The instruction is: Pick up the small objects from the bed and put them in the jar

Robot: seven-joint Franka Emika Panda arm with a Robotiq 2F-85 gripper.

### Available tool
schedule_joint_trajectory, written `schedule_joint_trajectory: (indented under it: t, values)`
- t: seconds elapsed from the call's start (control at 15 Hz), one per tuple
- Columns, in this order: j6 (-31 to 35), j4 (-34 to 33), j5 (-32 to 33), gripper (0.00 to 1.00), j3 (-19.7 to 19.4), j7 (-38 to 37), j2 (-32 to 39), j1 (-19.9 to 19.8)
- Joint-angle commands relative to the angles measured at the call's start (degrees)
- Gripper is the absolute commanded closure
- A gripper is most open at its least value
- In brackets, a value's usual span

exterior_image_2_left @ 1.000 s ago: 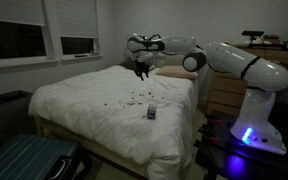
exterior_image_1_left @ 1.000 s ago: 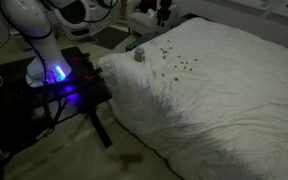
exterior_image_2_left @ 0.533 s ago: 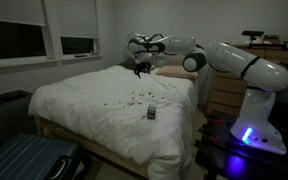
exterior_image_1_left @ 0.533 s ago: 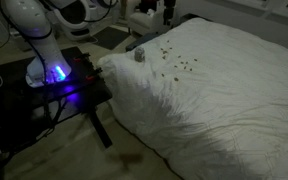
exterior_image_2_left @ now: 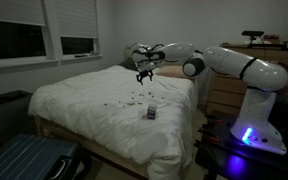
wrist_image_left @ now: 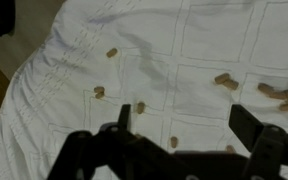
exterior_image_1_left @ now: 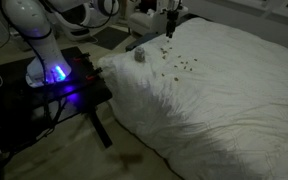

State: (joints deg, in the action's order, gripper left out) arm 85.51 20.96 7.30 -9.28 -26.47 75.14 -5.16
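Several small objects (wrist_image_left: pixel 139 107), brownish bits, lie scattered on the wrinkled white bed (wrist_image_left: pixel 214 40). They show as dark specks in both exterior views (exterior_image_1_left: pixel 174 62) (exterior_image_2_left: pixel 134 97). The jar (exterior_image_1_left: pixel 139 55), small and pale, stands on the bed near its edge, apart from the bits; it also shows upright in an exterior view (exterior_image_2_left: pixel 151 113). My gripper (wrist_image_left: pixel 187 122) hangs open above the bits with nothing held; one bit (wrist_image_left: pixel 173 142) lies on the cover below the gap. In both exterior views the gripper (exterior_image_1_left: pixel 171 18) (exterior_image_2_left: pixel 144 76) hovers low over the far end of the scatter.
A black side table (exterior_image_1_left: pixel 79 85) carries the robot base (exterior_image_1_left: pixel 44 60) with its blue light, close to the bed's edge. A pillow (exterior_image_2_left: pixel 174 72) lies at the head of the bed. A blue case (exterior_image_2_left: pixel 24 160) lies on the floor.
The gripper has opened wide and come down towards the bed, shifting over the scattered bits. The jar and the bits have not moved.
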Motion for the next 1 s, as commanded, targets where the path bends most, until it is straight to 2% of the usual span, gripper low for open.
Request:
schedule_joint_trajectory:
  t: [0.0,0.6,0.67,0.93]
  values:
    - [3.8,0.0,-1.1,0.0,1.2,0.0,2.8,-0.8]
    - [14.1,-0.4,-1.6,0.0,1.7,-0.5,9.5,0.9]
    - [15.8,1.7,-1.6,0.0,1.8,-1.0,8.7,1.1]
    - [19.2,3.0,-1.0,0.0,2.7,-1.8,9.7,1.2]
